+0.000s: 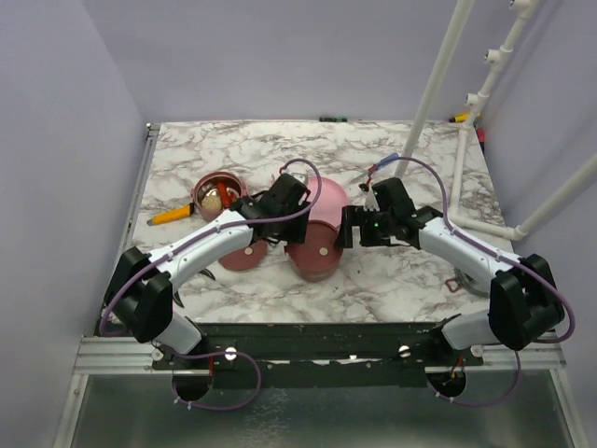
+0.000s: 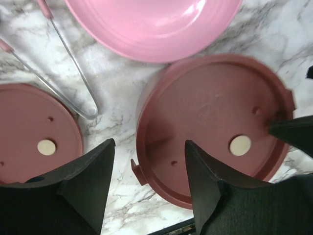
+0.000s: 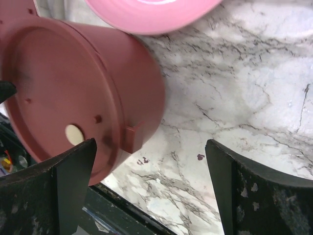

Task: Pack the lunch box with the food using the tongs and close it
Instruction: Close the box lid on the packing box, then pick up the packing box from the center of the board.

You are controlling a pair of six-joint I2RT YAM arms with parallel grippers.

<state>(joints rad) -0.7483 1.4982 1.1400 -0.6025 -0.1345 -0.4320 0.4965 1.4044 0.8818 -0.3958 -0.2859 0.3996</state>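
Pink-tipped tongs [image 2: 71,59] lie on the marble surface [image 2: 117,98], ahead and left of the left end effector [image 2: 149,191]. Their long axis runs diagonally, joined end nearest its fingers and tips pointing away; only the left wrist view shows them. The lunch box's lidded tier [image 2: 210,127] sits between the two end effectors, with a loose lid [image 2: 34,132] to its left. The overhead view alone shows the open tier [image 1: 216,182], holding food [image 1: 215,196], a tan ball among it. Left and right end effector [image 3: 151,191] both stand open and empty, the right one wider.

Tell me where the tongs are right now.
Left wrist view, upper left: the tongs lie on the marble table, between the flat maroon lid and the lidded tier, near the pink plate.
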